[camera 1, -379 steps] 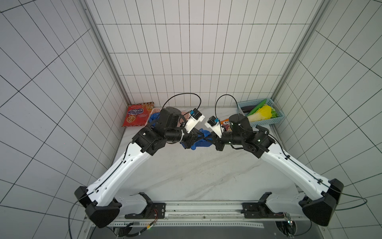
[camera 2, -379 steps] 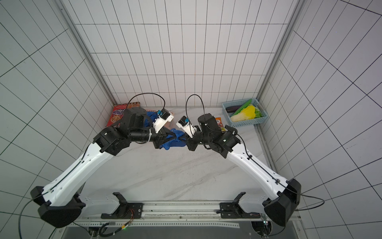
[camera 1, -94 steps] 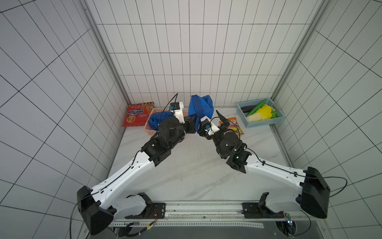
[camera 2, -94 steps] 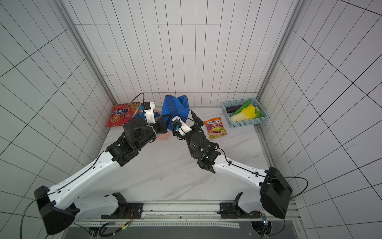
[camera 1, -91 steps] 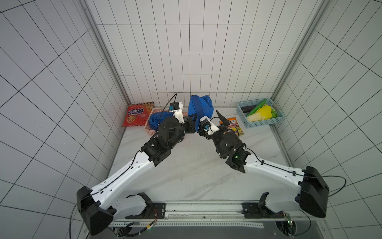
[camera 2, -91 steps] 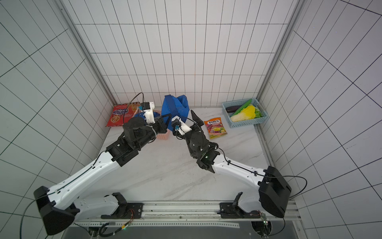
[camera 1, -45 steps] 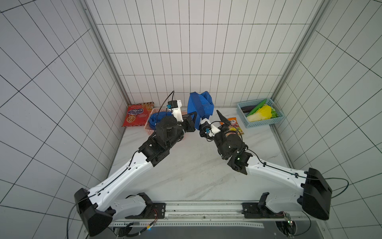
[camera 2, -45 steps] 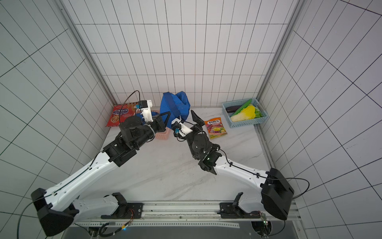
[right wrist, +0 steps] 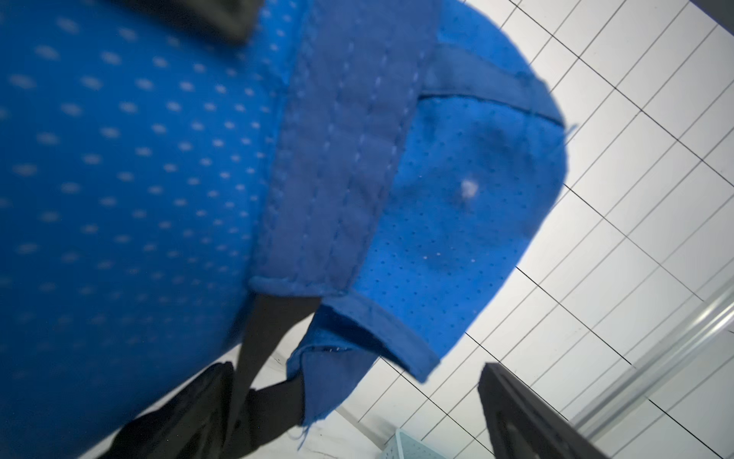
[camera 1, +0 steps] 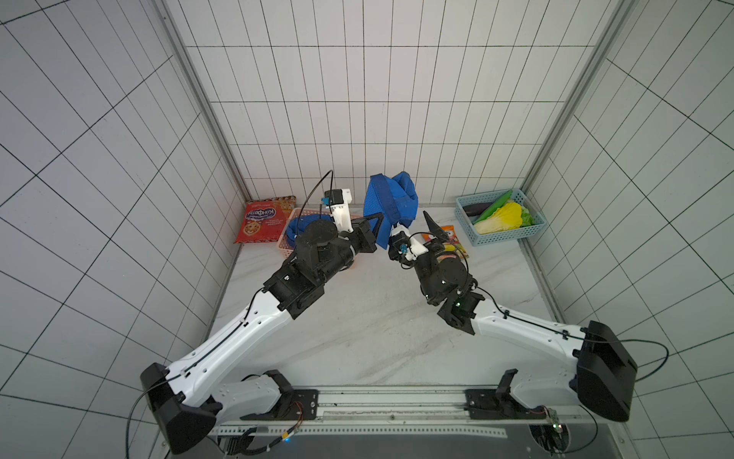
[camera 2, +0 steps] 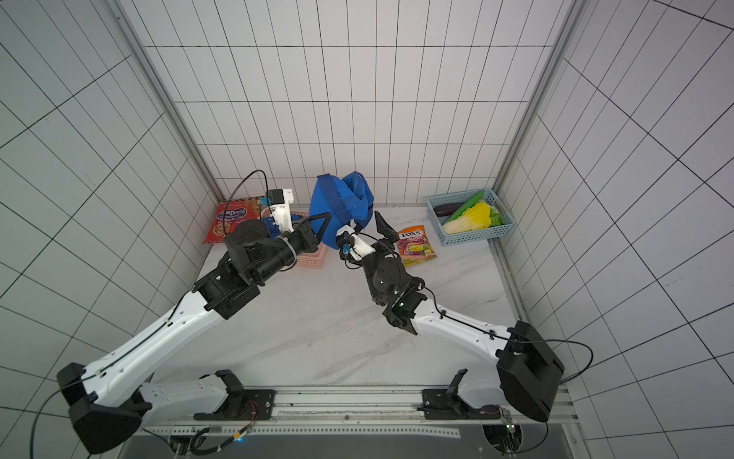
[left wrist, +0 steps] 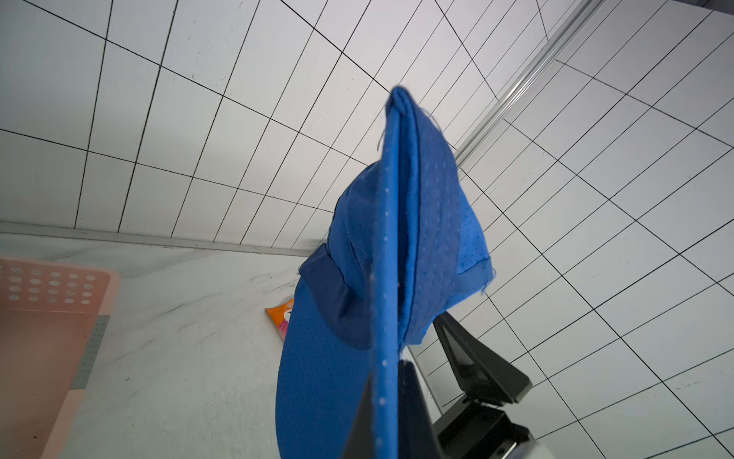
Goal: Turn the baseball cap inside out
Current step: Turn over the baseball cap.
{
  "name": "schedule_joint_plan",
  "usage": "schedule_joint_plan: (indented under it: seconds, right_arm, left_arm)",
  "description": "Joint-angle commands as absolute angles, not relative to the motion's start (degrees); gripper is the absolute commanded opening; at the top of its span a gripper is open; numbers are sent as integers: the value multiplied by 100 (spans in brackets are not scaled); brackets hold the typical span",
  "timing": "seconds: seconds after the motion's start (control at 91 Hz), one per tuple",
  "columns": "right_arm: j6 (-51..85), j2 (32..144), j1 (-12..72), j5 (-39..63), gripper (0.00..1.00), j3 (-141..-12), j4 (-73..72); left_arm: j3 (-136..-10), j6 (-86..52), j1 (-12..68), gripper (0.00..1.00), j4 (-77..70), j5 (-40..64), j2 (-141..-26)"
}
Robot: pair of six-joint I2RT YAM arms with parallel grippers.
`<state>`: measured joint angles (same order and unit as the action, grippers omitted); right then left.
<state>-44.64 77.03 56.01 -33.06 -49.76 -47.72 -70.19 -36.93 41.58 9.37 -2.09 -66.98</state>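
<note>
The blue mesh baseball cap [camera 1: 391, 206] [camera 2: 341, 206] hangs in the air near the back wall in both top views. My left gripper [camera 1: 379, 226] [camera 2: 322, 227] is shut on its stiff brim, which stands edge-on between the fingers in the left wrist view [left wrist: 387, 397]. A dark blue stitched band [right wrist: 337, 171] crosses the cap's crown. My right gripper [camera 1: 413, 230] [camera 2: 363, 230] stands open just right of and below the cap. A loose corner of the cap [right wrist: 317, 377] hangs beside one of its fingers [right wrist: 270, 357], ungripped.
A pink basket [camera 2: 310, 258] holding blue cloth sits under my left wrist. Left of it lies a red cookie bag [camera 1: 262, 218]. An orange candy bag [camera 2: 415, 244] lies to the right, and a light-blue basket [camera 1: 500, 234] of vegetables stands in the back right corner.
About four seconds ago both grippers were at the cap a little lower over the table. It now hangs high from my left gripper. Over the last second it drifted slightly right.
</note>
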Motion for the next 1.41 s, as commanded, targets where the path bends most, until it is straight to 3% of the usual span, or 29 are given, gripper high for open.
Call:
schedule_joint_plan:
  seconds: [0.0, 0.286, 0.594, 0.836, 0.934, 1.044, 1.275, 1.396]
  right_arm:
    - [-4232, 7445, 5435, -3318, 99, -5209, -5159]
    - [-4727, 7114, 5341, -3048, 99, -5253, -4991]
    - [-4889, 7152, 5388, -2781, 99, -5521, -4751]
    - [-4893, 7395, 5344, -3154, 99, -5915, -4507]
    - [-4905, 7371, 5321, -3138, 76, -5976, -4318]
    - [-4864, 7314, 5316, -2848, 59, -6087, -3870]
    - [-4648, 7371, 5295, -2361, 49, -6364, -2986]
    - [-4535, 7403, 5282, -2294, 35, -6485, -2668]
  left_arm:
    - [-7133, -3690, 4185, 0, 1112, 4, -6691]
    - [-7295, -3225, 4192, 0, 1296, 69, -7026]
    - [-7552, -2298, 4500, 0, 1415, -573, -7308]
    - [-7478, -1750, 4727, 0, 1432, -919, -7232]
    - [-7478, -1535, 4769, 0, 1587, -1069, -7201]
    - [-7467, -1273, 4816, 0, 1746, -1186, -7175]
    - [-7393, -1068, 4825, 0, 1795, -1154, -7074]
    - [-7342, -1040, 4825, 0, 1793, -1097, -7025]
